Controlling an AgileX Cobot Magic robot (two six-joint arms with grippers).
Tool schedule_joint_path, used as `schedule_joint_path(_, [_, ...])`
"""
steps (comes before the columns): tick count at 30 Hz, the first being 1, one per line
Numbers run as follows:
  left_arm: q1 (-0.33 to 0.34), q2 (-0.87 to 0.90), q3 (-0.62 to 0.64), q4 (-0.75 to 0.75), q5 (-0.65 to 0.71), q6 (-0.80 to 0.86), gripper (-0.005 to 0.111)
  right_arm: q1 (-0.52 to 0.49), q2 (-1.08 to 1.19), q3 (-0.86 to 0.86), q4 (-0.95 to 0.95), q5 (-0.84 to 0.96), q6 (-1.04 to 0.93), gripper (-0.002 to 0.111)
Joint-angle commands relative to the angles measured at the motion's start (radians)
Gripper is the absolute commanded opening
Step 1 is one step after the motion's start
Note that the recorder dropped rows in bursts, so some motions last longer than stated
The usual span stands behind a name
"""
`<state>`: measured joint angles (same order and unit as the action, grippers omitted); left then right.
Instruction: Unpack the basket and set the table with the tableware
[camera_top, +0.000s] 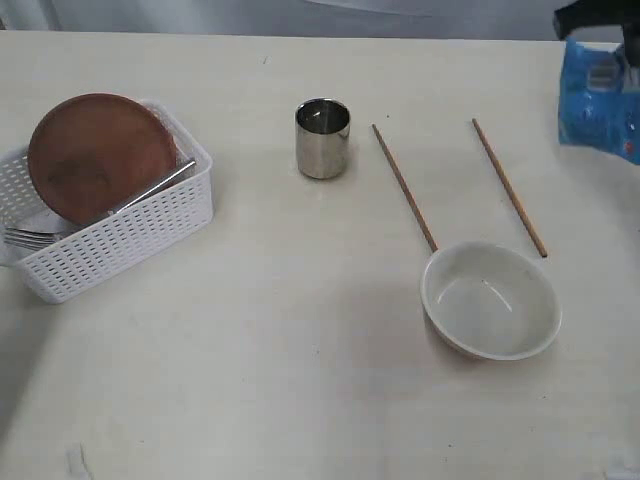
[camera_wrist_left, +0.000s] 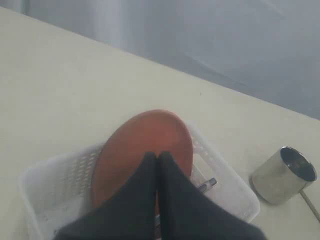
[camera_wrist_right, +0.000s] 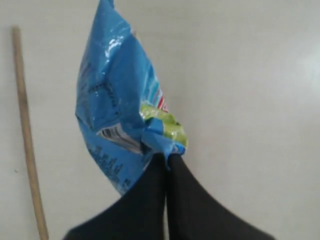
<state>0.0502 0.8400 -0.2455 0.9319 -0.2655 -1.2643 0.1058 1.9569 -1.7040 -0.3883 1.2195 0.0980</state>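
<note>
One corner of the blue snack bag is pinched by the right gripper; set it clear of the chopsticks. Left gripper: pressed together.

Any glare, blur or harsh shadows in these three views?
Exterior view: even light, soft shadows, small reflections on the steel cup. Left wrist view: left hand close, dark, soft-edged. Right wrist view: glare streaks on the blue bag; right hand featureless black.
</note>
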Motion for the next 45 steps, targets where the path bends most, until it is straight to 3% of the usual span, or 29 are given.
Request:
schedule_joint_path(1, [-0.003, -0.002, 0.006, -0.003, -0.016, 0.000, 0.000, -0.046, -0.012, 0.108, 0.050, -0.057, 0.018, -0.001])
schedule_joint_path(4, [-0.003, -0.002, 0.006, -0.003, -0.016, 0.000, 0.000, -0.046, -0.008, 0.162, 0.024, -0.115, 0.078, 0.000])
schedule_joint_path(6, [-0.003, -0.002, 0.006, -0.003, -0.016, 0.000, 0.000, -0.046, -0.010, 0.159, 0.024, -0.115, 0.069, 0.010])
schedule_joint_path(8, [-0.003, -0.002, 0.006, -0.003, -0.016, 0.000, 0.000, -0.046, -0.016, 0.151, 0.053, -0.101, 0.059, 0.043])
schedule_joint_path(9, [-0.003, -0.002, 0.006, -0.003, -0.016, 0.000, 0.000, -0.046, -0.016, 0.145, 0.087, -0.089, 0.058, 0.069])
schedule_joint_path(11, [-0.003, -0.002, 0.006, -0.003, -0.016, 0.000, 0.000, -0.040, -0.018, 0.137, 0.103, -0.084, 0.058, 0.087])
schedule_joint_path(13, [-0.003, 0.004, 0.006, -0.006, -0.016, -0.003, 0.000, -0.027, -0.020, 0.120, 0.127, -0.067, 0.046, 0.083])
schedule_joint_path(18, [-0.003, 0.120, 0.004, -0.027, -0.087, -0.043, 0.000, 0.032, -0.020, 0.016, 0.269, -0.024, -0.004, 0.055])
schedule_joint_path(21, [-0.003, 0.245, -0.020, -0.023, -0.141, -0.053, 0.006, 0.067, -0.020, -0.060, 0.360, 0.002, -0.069, 0.048])
schedule_joint_path(24, [-0.003, 0.350, -0.056, -0.023, -0.179, -0.053, 0.032, 0.092, -0.020, -0.113, 0.410, 0.002, -0.098, 0.048])
schedule_joint_path(26, [-0.003, 0.406, -0.089, -0.022, -0.173, -0.053, 0.057, 0.109, -0.020, -0.123, 0.438, 0.002, -0.110, 0.048])
schedule_joint_path(28, [-0.003, 0.440, -0.119, -0.021, -0.166, -0.053, 0.068, 0.115, -0.020, -0.124, 0.473, 0.002, -0.121, 0.048])
schedule_joint_path(35, [-0.003, 0.463, -0.226, 0.035, -0.161, -0.125, 0.055, 0.118, -0.020, -0.124, 0.589, 0.002, -0.166, 0.048])
schedule_joint_path(38, [-0.003, 0.480, -0.293, 0.217, -0.123, -0.301, 0.059, 0.118, -0.020, -0.124, 0.608, 0.002, -0.171, 0.048])
schedule_joint_path(40, [-0.003, 0.500, -0.348, 0.435, -0.104, -0.504, 0.062, 0.118, -0.020, -0.124, 0.642, 0.002, -0.200, 0.048])
schedule_joint_path(42, [-0.003, 0.537, -0.423, 0.749, -0.124, -0.791, 0.062, 0.118, -0.020, -0.124, 0.674, 0.002, -0.204, 0.048])
schedule_joint_path(43, [-0.003, 0.555, -0.457, 0.812, -0.152, -0.868, 0.062, 0.118, -0.020, -0.124, 0.679, 0.002, -0.204, 0.048])
schedule_joint_path(45, [0.013, 0.609, -0.516, 0.812, -0.280, -0.868, 0.061, 0.118, -0.020, -0.124, 0.692, 0.002, -0.212, 0.048])
